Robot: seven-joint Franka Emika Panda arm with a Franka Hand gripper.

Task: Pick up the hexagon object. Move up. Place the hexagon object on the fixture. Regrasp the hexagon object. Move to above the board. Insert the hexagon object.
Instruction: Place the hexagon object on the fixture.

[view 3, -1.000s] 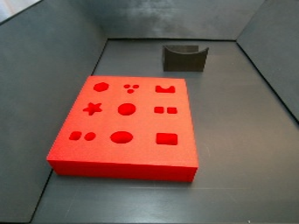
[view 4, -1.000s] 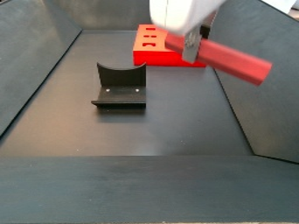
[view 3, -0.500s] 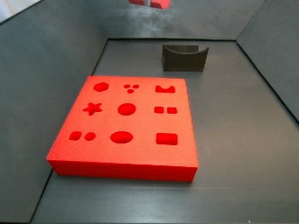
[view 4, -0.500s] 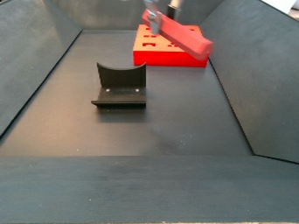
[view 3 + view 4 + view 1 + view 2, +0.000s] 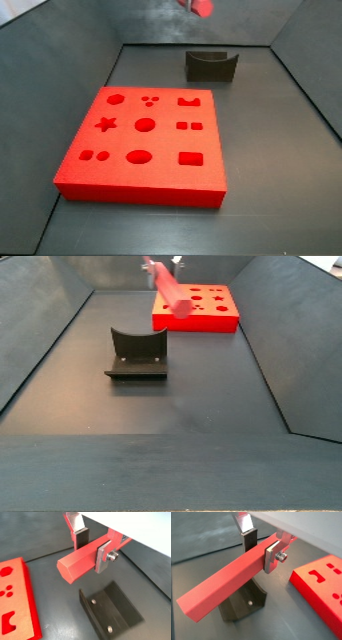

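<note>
My gripper [image 5: 91,551] is shut on the hexagon object [image 5: 79,562], a long pinkish-red bar held crosswise between the silver fingers. It shows the same way in the other wrist view, gripper [image 5: 260,552] on bar [image 5: 224,585]. The dark fixture [image 5: 110,614] lies on the floor below the bar, also in a wrist view [image 5: 243,605]. The red board [image 5: 321,587] with cut-outs lies beside it. In a side view the bar [image 5: 170,288] hangs tilted, high in front of the board [image 5: 201,308], beyond the fixture [image 5: 136,353]. Only the bar's tip [image 5: 203,7] shows in a side view, above the fixture [image 5: 211,65].
Dark grey sloping walls [image 5: 40,336] enclose the floor on all sides. The board [image 5: 144,140] fills the middle of the floor in a side view. Its corner [image 5: 13,602] shows in a wrist view.
The gripper has carried the bar away from the near right wall, level toward the far end, and it now hangs over the space between fixture and board. Board and fixture have not moved.
</note>
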